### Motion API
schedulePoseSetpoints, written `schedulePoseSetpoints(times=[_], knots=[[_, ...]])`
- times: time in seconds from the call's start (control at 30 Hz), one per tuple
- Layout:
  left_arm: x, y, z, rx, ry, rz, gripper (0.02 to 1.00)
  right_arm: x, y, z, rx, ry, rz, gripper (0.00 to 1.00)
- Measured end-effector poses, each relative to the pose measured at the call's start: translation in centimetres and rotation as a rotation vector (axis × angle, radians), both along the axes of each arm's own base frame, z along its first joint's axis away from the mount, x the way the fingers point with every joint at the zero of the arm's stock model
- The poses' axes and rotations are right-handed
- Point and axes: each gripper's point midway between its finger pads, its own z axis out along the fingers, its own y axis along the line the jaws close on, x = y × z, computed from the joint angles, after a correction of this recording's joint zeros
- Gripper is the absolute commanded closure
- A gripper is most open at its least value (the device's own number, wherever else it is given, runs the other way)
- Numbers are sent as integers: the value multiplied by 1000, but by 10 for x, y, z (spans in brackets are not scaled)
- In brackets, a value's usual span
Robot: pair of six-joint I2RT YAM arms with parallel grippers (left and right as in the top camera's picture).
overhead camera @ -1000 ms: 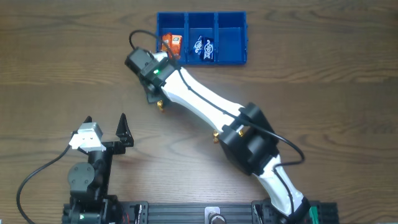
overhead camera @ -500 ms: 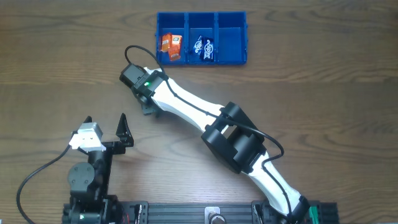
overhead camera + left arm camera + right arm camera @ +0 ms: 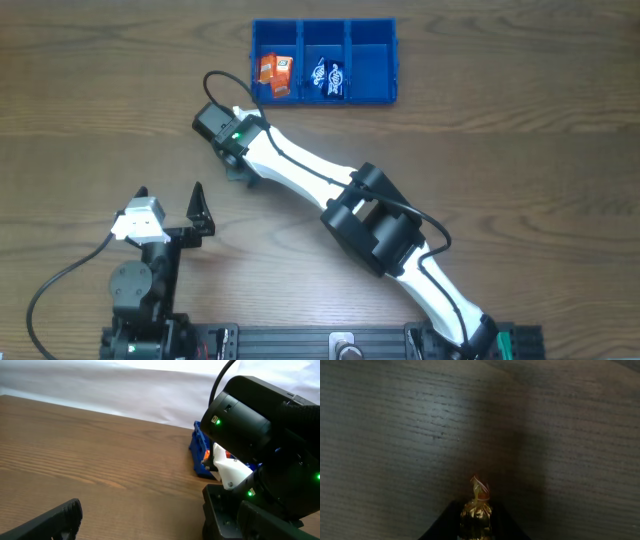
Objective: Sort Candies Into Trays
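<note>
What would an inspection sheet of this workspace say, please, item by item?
Surface: brown wooden table.
Job's things: blue tray, orange candies in its left compartment, blue-white candies in the middle one; gold-wrapped candy over bare table.
Clutter: nothing seen.
Pincers: right pincer shut on the gold-wrapped candy; left pincer open, near its base.
Cables: black cable loops at the right wrist.
Surroundings: white backdrop behind the table.
</note>
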Motion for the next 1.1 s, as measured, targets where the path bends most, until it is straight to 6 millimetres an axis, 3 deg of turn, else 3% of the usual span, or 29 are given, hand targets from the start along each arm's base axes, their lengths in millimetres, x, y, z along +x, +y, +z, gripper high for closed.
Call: schedulePoseSetpoints(times=[0.23,0.33,0.43,0.47,0.5,0.6,0.7,0.8,0.9,1.1], knots=[[0,0,0,0,0,0,20,-5,-11,2,-45,12,-4,860],[0,0,0,0,0,0,20,0,-26,29,-69,-26,-2,858],[0,0,0,0,0,0,20,36,-45,113,30,-183,-26,858],[0,0,0,0,0,0,20,62,-70,162,79,-288,-68,858],[0,0,0,0,0,0,20,92,-110,210,105,-400,-139,858],[0,0,0,0,0,0,20,135,-159,238,103,-515,-206,855],[0,0,0,0,0,0,20,171,-208,231,57,-572,-264,847],[0,0,0,0,0,0,23,185,-238,207,25,-574,-290,844],[0,0,0,0,0,0,20,188,-248,181,18,-556,-287,844],[0,0,0,0,0,1,20,189,-244,148,28,-528,-260,838]])
